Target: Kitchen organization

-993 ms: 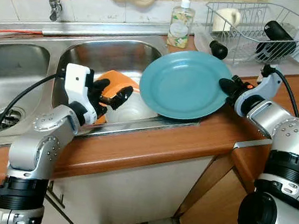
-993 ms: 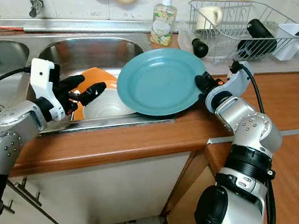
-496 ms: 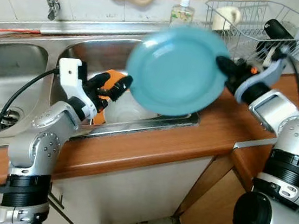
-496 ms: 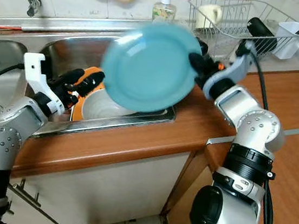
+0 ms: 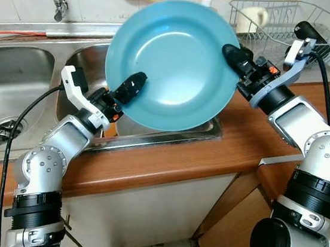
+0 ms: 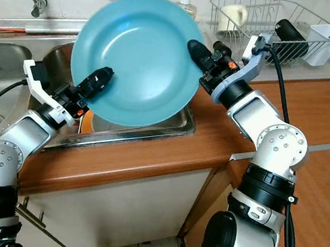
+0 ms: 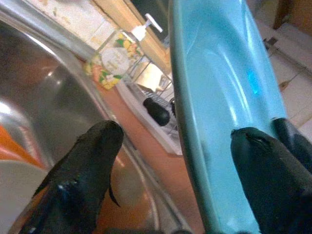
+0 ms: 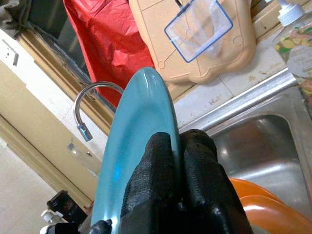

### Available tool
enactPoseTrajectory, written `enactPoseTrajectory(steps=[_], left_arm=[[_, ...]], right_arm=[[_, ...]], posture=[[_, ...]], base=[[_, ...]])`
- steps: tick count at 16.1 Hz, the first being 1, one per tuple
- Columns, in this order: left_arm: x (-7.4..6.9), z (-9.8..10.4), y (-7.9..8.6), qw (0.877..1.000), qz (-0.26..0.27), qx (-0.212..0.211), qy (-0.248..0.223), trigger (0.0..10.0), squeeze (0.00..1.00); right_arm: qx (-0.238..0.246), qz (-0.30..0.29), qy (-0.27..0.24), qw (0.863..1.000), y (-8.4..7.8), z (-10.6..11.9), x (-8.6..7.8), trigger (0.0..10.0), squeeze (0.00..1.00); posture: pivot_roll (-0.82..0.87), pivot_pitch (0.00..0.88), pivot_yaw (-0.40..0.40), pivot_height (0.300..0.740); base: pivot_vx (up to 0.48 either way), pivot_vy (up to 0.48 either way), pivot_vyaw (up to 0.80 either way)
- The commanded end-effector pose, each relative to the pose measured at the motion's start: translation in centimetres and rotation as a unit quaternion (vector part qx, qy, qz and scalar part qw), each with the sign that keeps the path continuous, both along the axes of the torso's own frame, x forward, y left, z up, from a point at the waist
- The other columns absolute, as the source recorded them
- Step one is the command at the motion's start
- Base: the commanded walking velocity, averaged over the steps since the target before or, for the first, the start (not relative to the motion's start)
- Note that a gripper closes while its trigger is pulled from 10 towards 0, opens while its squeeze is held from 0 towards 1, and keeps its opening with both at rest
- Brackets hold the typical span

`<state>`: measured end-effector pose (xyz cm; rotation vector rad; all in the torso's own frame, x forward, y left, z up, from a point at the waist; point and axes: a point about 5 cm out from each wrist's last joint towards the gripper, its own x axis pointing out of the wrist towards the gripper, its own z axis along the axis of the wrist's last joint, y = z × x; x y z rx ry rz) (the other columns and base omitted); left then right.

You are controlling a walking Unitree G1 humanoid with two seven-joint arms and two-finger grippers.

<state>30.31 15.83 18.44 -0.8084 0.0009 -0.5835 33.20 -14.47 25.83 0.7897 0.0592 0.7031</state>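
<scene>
Over the steel double sink (image 5: 19, 81), a round teal plate (image 5: 172, 64) hangs tilted, right gripper (image 5: 233, 52) pinching its rim, left gripper (image 5: 130, 86) spread astride the opposite edge; stiff, glossy, probably slippery and breakable, best gripped by the rim

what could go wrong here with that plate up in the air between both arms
1. The right gripper pinches only the thin rim of the teal plate, which is tilted over the sink; a slip could drop it onto the orange dish below.
2. The left gripper has one finger on each side of the opposite rim, still open; closing off-centre or pulling against the right arm could twist the plate loose.
</scene>
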Motion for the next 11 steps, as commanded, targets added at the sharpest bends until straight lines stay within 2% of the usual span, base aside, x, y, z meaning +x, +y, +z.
enactPoseTrajectory(steps=[1,3,6,11], left_arm=[[-0.1,1.5,-0.3,0.999,-0.014,-0.017,-0.034,0.0,0.00],[-0.6,1.8,0.4,0.996,-0.011,-0.075,-0.047,0.0,0.00],[-1.5,1.5,1.2,0.989,-0.019,-0.136,-0.047,0.0,0.00],[-2.2,0.8,1.9,0.989,-0.023,-0.148,-0.023,0.0,0.00]], right_arm=[[0.011,0.014,-0.012,1.000,0.4,0.4,-0.4,0.0,0.00],[0.016,0.001,-0.007,1.000,-0.1,0.3,-0.2,0.0,0.00],[0.019,-0.003,-0.005,1.000,-0.3,0.3,-0.1,0.0,0.00],[0.018,0.011,-0.006,1.000,0.3,0.3,-0.2,0.0,0.00]], posture=[[-0.03,0.000,0.040,0.740],[-0.03,0.000,0.038,0.740],[-0.03,0.000,0.035,0.740],[-0.02,0.000,0.027,0.740]], base=[[0.000,0.000,0.00],[0.000,0.000,0.00],[0.000,0.000,0.00],[0.000,0.000,0.00]])
